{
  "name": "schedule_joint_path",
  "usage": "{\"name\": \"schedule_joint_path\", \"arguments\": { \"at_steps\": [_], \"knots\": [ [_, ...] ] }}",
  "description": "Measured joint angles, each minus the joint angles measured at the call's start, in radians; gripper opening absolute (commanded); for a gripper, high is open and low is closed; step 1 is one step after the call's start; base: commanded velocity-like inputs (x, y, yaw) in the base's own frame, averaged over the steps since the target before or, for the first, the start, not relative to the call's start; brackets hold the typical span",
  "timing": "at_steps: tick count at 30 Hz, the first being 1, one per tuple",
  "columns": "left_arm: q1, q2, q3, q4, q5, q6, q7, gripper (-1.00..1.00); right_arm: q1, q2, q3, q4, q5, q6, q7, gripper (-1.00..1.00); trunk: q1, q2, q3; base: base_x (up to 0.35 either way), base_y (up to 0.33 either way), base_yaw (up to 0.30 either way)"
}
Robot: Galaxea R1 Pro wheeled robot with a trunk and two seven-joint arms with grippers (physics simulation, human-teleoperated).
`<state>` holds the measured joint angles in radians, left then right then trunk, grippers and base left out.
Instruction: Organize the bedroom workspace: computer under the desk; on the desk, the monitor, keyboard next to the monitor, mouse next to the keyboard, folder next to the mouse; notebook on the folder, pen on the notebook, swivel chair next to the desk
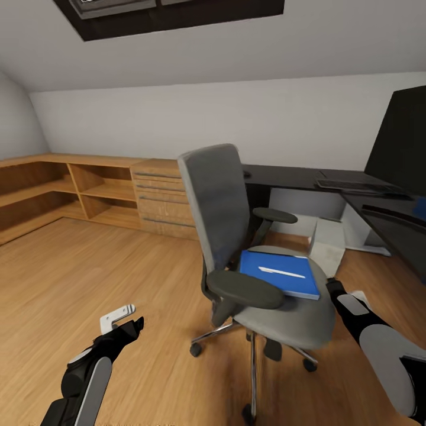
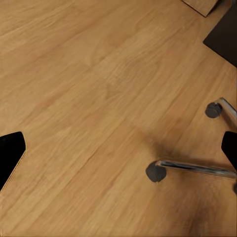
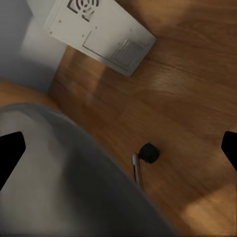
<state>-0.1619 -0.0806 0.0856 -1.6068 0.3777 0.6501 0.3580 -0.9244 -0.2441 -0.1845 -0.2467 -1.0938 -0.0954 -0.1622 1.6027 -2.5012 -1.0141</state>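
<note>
A grey swivel chair (image 1: 236,236) stands mid-room, turned away from the black desk (image 1: 307,176). On its seat lies a blue folder (image 1: 284,278) with a white pen (image 1: 281,272) on top. The black monitor (image 1: 402,139) and a dark keyboard (image 1: 355,185) are on the desk, with a small dark object (image 1: 247,174) near the desk's left end. The white computer (image 1: 328,239) sits on the floor under the desk and shows as well as the computer (image 3: 98,29). My left gripper (image 1: 125,319) hangs open over bare floor left of the chair. My right gripper (image 3: 118,148) is open beside the chair seat (image 3: 59,173).
Wooden shelves (image 1: 89,189) and a drawer unit (image 1: 160,198) line the back wall at left. Chair legs with casters (image 2: 155,172) spread over the wood floor. A blue thing (image 1: 421,207) peeks in at the desk's right edge. Open floor lies at left.
</note>
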Motion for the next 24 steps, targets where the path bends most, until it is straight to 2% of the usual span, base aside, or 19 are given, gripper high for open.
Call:
{"name": "schedule_joint_path", "arguments": {
  "at_steps": [4,14,24],
  "knots": [
    [0.000,0.000,0.000,0.000,0.000,0.000,0.000,1.00,0.000,-0.007,0.000,0.003,-0.002,0.000,0.001,1.00,0.000,0.000,0.000,-0.008,0.000,0.267],
    [0.000,-0.001,-0.006,0.000,0.000,0.000,0.001,1.00,0.000,-0.006,0.000,0.003,-0.003,-0.002,0.001,1.00,0.000,0.000,0.000,-0.066,0.000,0.275],
    [0.000,-0.001,-0.053,0.016,-0.001,0.000,0.003,1.00,0.001,-0.014,0.000,0.003,-0.006,-0.003,0.001,1.00,0.000,0.000,0.000,-0.052,0.000,0.276]
  ]
}}
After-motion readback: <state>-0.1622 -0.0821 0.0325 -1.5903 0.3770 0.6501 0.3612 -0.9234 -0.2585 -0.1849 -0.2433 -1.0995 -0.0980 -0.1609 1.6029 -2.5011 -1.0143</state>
